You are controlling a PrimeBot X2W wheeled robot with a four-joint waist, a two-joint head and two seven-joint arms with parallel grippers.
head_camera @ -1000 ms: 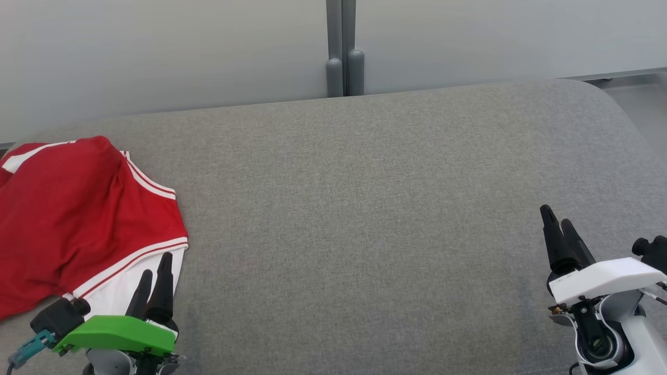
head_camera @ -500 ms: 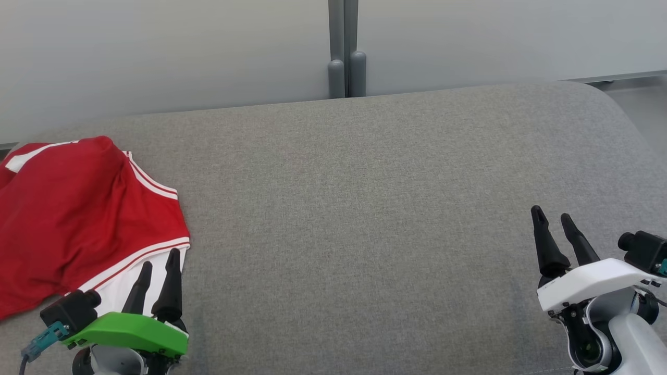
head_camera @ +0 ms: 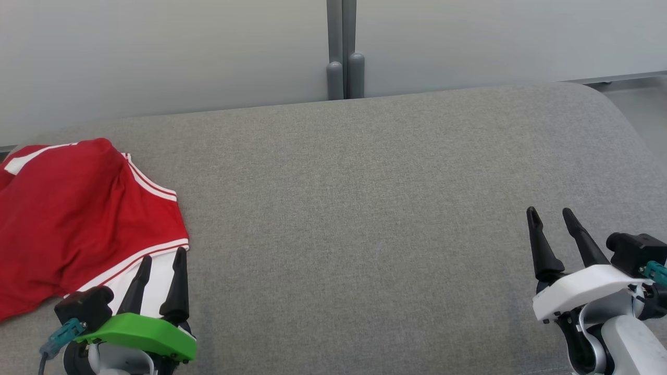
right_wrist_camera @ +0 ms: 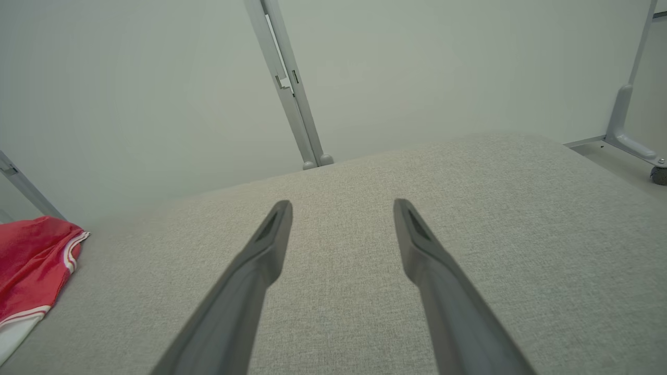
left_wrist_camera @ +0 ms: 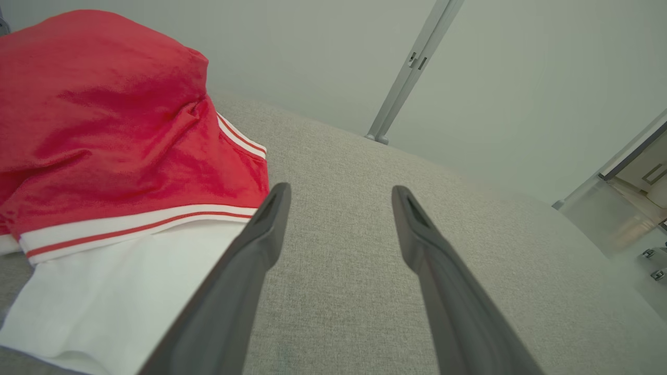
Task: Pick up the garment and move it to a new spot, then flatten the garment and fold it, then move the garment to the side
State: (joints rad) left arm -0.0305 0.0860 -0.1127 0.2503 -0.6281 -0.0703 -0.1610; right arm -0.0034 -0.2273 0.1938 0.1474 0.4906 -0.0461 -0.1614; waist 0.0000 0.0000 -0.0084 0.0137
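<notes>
Now the red jersey (head_camera: 78, 208) is lying bunched at the grey cushion's (head_camera: 365, 208) left end; we are hovering the left gripper (head_camera: 164, 255) open by its white hem (left_wrist_camera: 130, 224), right gripper (head_camera: 549, 211) open well apart, aiming to pinch deep.

L gripper (head_camera: 164, 253), R gripper (head_camera: 548, 210): fingers (left_wrist_camera: 245, 271) apart, empty.

We count one garment (head_camera: 78, 208), left of the post pair (head_camera: 345, 78). We count one grey padded surface (head_camera: 365, 208), extending from the post pair toward us. We count two grippers: the left gripper (head_camera: 164, 254), nearer than and left of the post pair, and the right gripper (head_camera: 548, 210), nearer than and right of it. Each carries two dark fingers (head_camera: 542, 250), four in total. The post pair comprises two uprights.
</notes>
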